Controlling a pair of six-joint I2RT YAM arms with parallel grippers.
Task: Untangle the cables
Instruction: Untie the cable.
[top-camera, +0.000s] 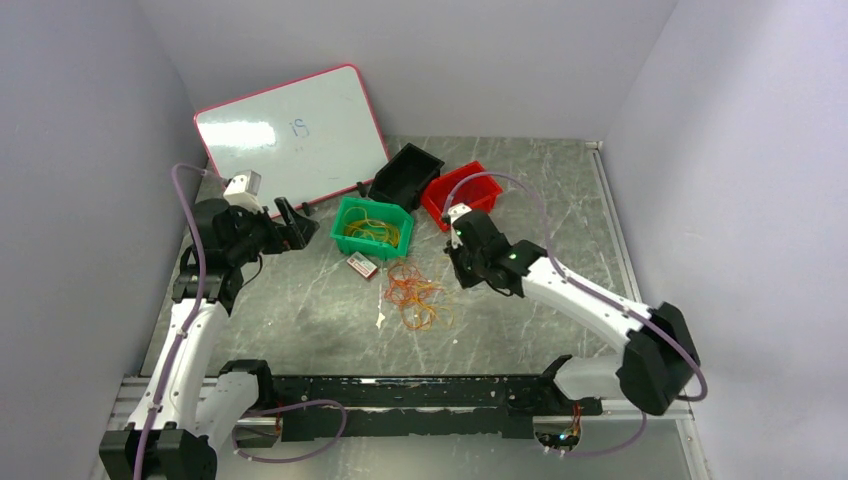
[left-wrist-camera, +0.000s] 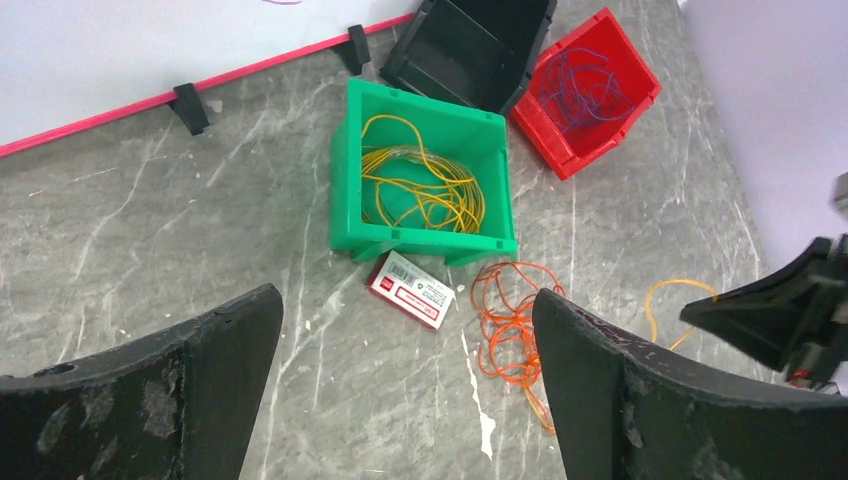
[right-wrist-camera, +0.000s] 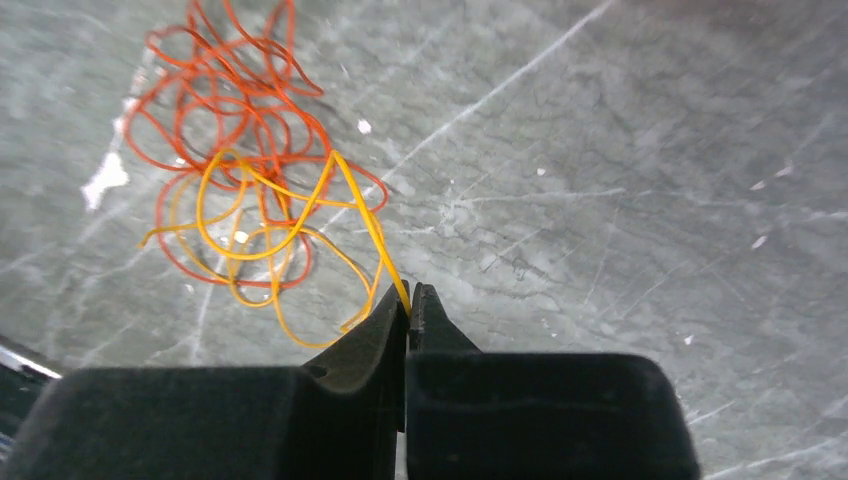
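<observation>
A tangle of orange and yellow cables lies on the marble table in front of the green bin. My right gripper is shut on a yellow cable loop at the tangle's right edge. The strand runs straight into its closed fingertips. Orange loops show between my left gripper's fingers, partly behind the right finger. My left gripper hangs wide open above the table, left of the green bin, holding nothing.
A green bin holds yellow loops. Behind it stand a black bin and a red bin with dark loops. A small red-and-white box lies by the green bin. A whiteboard leans at the back left.
</observation>
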